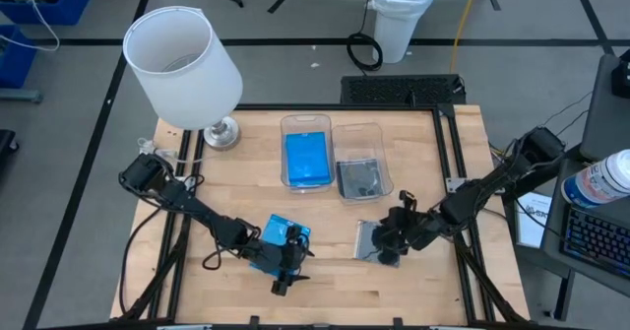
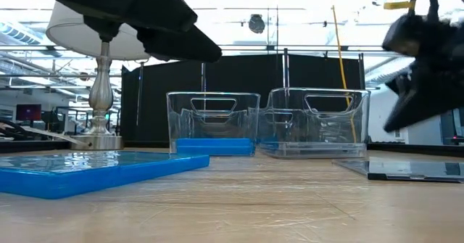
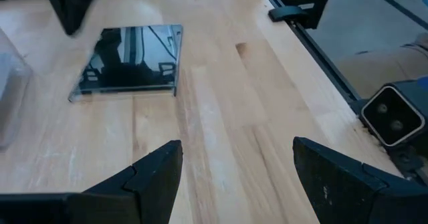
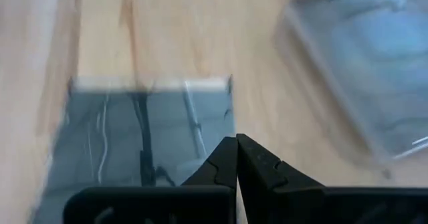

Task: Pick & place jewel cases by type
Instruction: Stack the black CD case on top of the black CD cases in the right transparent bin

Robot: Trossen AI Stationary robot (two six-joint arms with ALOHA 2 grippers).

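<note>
Lower left of centre on the tabletop [image 1: 325, 281], one blue jewel case [image 1: 285, 233] lies flat beneath the left gripper [image 1: 283, 271], jaws wide, holding nothing; upper centre, two clear bins [image 1: 306, 123] stand side by side, the left with one blue case [image 1: 307, 158], the right with dark contents; lower right, one dark jewel case [image 1: 368, 241] lies flat under the right gripper [image 1: 391, 241], jaws closed, empty.

Bare worktop [image 1: 335, 291] lies open along the front; two clear bins [image 1: 335, 158] and a lamp [image 1: 187, 69] block the back.
</note>
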